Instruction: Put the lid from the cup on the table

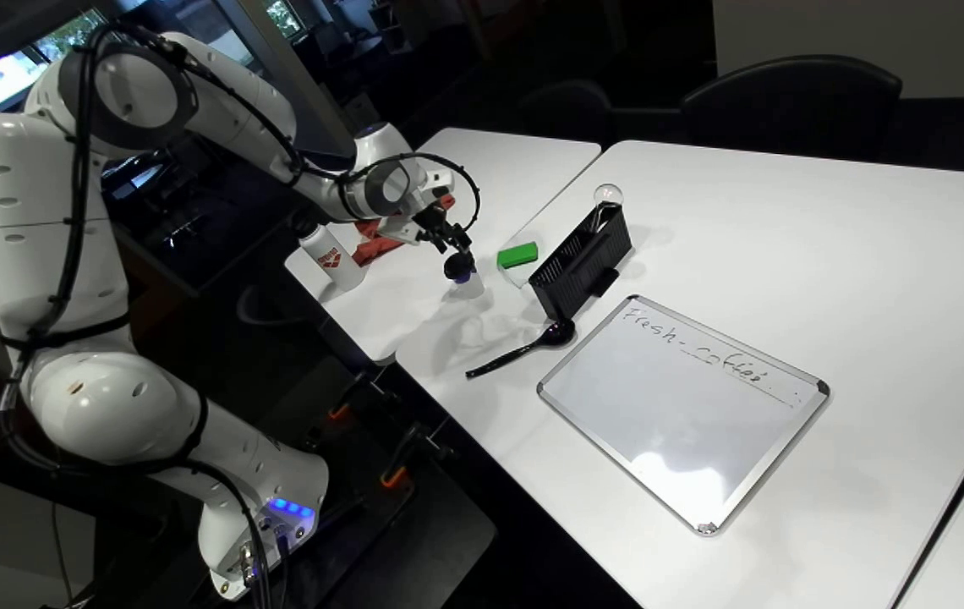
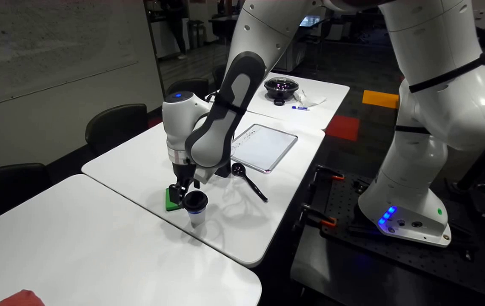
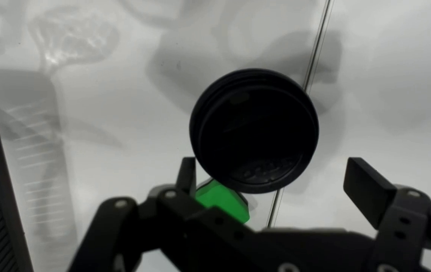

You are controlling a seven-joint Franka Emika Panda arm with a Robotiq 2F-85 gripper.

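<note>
The lid, a round black cap, sits on top of the small whitish cup in both exterior views: lid (image 1: 458, 266), cup (image 1: 471, 288), lid (image 2: 195, 200), cup (image 2: 197, 217). The cup stands upright on the white table (image 2: 238, 240), close to a seam between tabletops. In the wrist view the lid (image 3: 254, 130) fills the middle and hides the cup below it. My gripper (image 3: 270, 173) is open, with its fingers apart near the lid's lower edge and nothing held. In both exterior views the gripper (image 1: 452, 241) (image 2: 186, 190) is just above and beside the lid.
A green block (image 1: 517, 255) lies beside the cup, partly under the gripper in the wrist view (image 3: 221, 200). A black slotted holder (image 1: 583, 262), black spoon (image 1: 533, 345) and framed whiteboard (image 1: 685, 414) are nearby. A white bottle (image 1: 334, 258) and red cloth (image 1: 374, 245) stand behind the gripper.
</note>
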